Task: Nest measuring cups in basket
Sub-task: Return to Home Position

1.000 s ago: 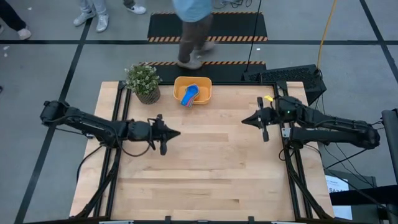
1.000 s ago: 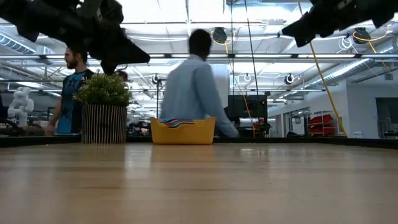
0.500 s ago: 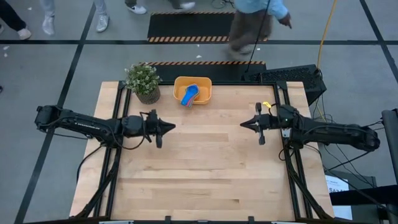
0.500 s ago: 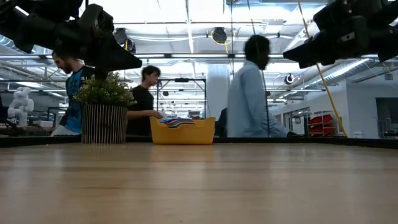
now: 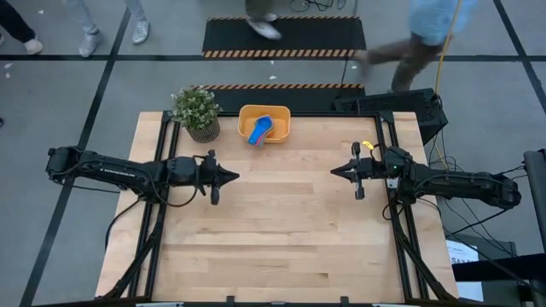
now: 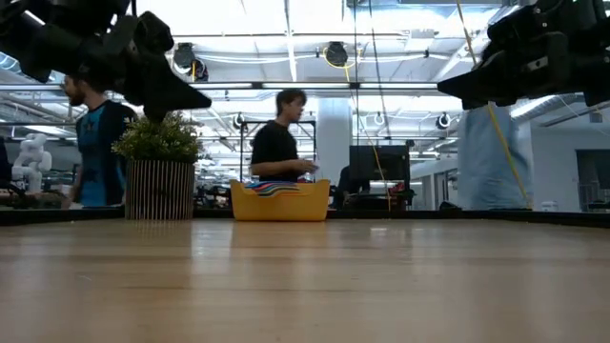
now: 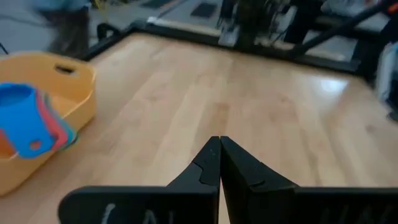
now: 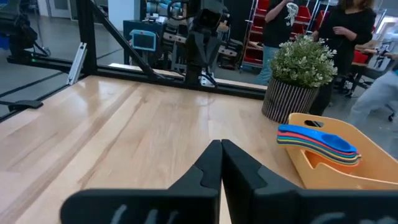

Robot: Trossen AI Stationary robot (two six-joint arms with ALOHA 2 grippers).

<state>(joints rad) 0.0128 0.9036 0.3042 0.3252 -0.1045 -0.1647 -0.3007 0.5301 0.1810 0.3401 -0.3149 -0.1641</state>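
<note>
High view: a plant (image 5: 195, 111) stands just beside the basket (image 5: 277, 115) at the counter's (image 5: 281, 230) far edge, and the stacked cups (image 5: 260, 130) lie inside it. Low view: people (image 6: 279, 133) walk behind the basket. Wrist views: the left end effector (image 7: 219, 146) and the right end effector (image 8: 221, 148) are both pressed together and empty. Since a second ago, the left one drew back slightly.

Wooden table (image 5: 290, 230): basket (image 5: 285, 126), potted plant (image 5: 196, 109)

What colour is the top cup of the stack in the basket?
Light blue: the top cup in the basket, clearest in the left wrist view.
</note>
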